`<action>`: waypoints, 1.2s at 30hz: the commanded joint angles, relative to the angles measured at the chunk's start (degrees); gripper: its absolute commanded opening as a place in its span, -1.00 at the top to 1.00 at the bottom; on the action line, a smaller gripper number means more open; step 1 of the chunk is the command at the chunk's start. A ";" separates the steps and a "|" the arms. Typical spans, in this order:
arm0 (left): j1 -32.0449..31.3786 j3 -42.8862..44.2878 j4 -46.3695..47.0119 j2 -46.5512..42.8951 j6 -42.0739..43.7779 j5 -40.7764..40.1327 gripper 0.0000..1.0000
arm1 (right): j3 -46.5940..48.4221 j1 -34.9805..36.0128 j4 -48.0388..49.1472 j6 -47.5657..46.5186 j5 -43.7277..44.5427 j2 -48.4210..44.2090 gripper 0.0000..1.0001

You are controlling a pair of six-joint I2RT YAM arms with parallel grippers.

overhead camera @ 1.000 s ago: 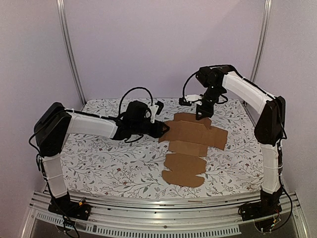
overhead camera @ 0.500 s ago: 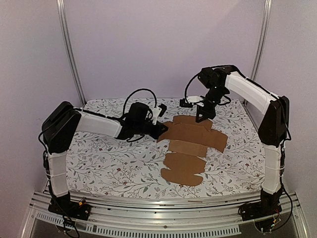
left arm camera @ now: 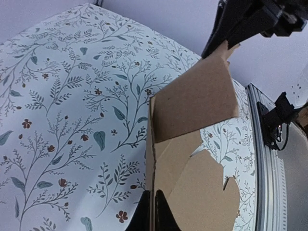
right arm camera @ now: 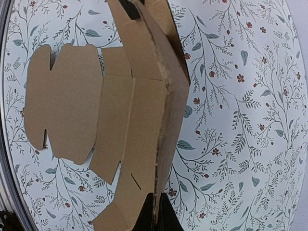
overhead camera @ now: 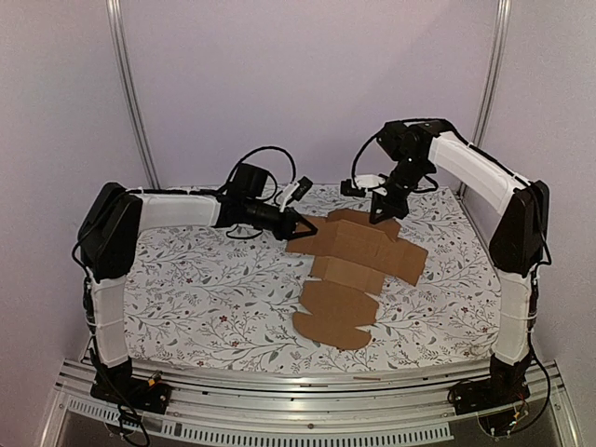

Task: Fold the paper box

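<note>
paper box [overhead camera: 358, 256]: flat, cross-shaped sheet of plain brown cardboard, unfolded, right of the table's centre and reaching toward the far edge.
near flap [overhead camera: 335, 317]: rounded, lobed end panel lying flat on the cloth, pointing at the near edge.
left wing: its edge is lifted off the cloth where it is pinched; in the left wrist view the panel slopes upward away from the camera.
right wing [overhead camera: 407, 261]: rests on the cloth, toward the right edge.
left gripper [overhead camera: 303, 226]: at the sheet's left edge, arm stretched low across the table from the left side.
left fingers [left arm camera: 142, 217]: pressed together on the thin cardboard edge, pinching it.
right gripper [overhead camera: 380, 216]: pointing down at the sheet's far end, close to the far edge of the table.
right fingers [right arm camera: 166, 220]: closed tight on the cardboard edge, which runs straight between them.
table [overhead camera: 205, 289]: covered by a white cloth printed with leaves and small red flowers.
near rail [overhead camera: 307, 396]: aluminium, carrying both arm bases.
</note>
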 commanded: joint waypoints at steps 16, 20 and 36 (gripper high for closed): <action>1.71 22.40 -34.35 5.16 19.25 11.94 0.81 | 2.14 0.81 -23.47 -5.44 -5.75 -0.80 0.96; 1.81 28.07 -35.41 5.26 17.90 15.90 0.85 | 0.11 0.80 -22.76 -5.58 -6.37 -1.30 0.97; -11.61 -36.31 29.20 -34.79 -8.48 -39.01 -0.50 | 2.37 -3.19 -8.66 25.93 -2.14 -1.91 1.00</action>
